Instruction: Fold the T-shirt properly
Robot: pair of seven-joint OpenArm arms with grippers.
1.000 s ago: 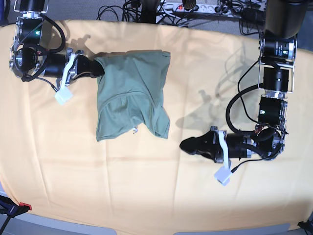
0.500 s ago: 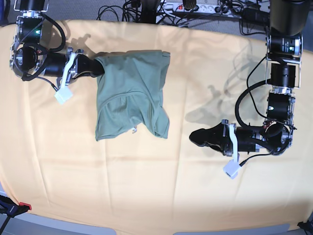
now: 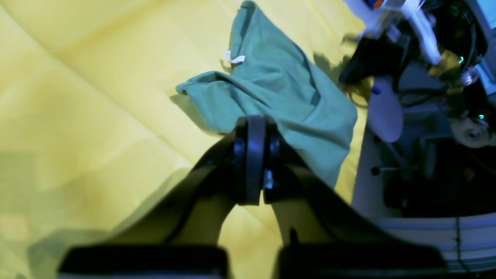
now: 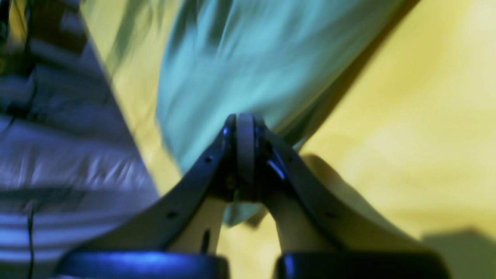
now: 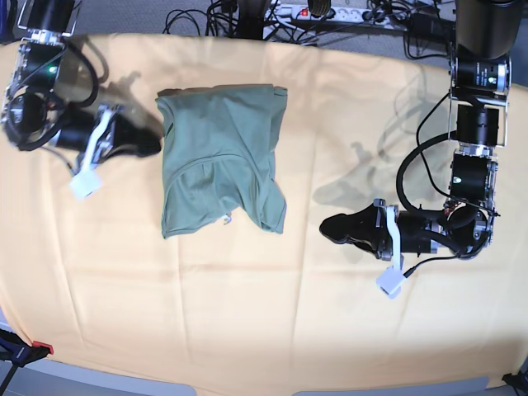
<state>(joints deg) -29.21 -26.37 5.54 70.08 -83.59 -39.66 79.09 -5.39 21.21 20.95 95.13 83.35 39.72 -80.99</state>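
Observation:
The sage-green T-shirt (image 5: 223, 153) lies bunched and partly folded on the yellow-orange cloth (image 5: 247, 313), left of the middle. My right gripper (image 5: 153, 147) is shut, its tips just off the shirt's left edge. In the blurred right wrist view the jaws (image 4: 242, 128) are pressed together with the T-shirt (image 4: 252, 58) just beyond them. My left gripper (image 5: 330, 227) is shut and empty, high over the cloth to the right of the shirt. In the left wrist view the shut gripper (image 3: 251, 128) points at the T-shirt (image 3: 279, 89), whose white label (image 3: 234, 59) shows.
A power strip and several cables (image 5: 318, 12) lie along the back edge. A red-tipped clamp (image 5: 33, 346) sits at the front left corner. The right arm's body (image 5: 41, 107) stands at the far left, the left arm's column (image 5: 477, 124) at the far right.
My right gripper has moved away from the shirt's top left corner, down and to the left. The shirt's corner has settled flat. The left arm has barely moved in the last half second.

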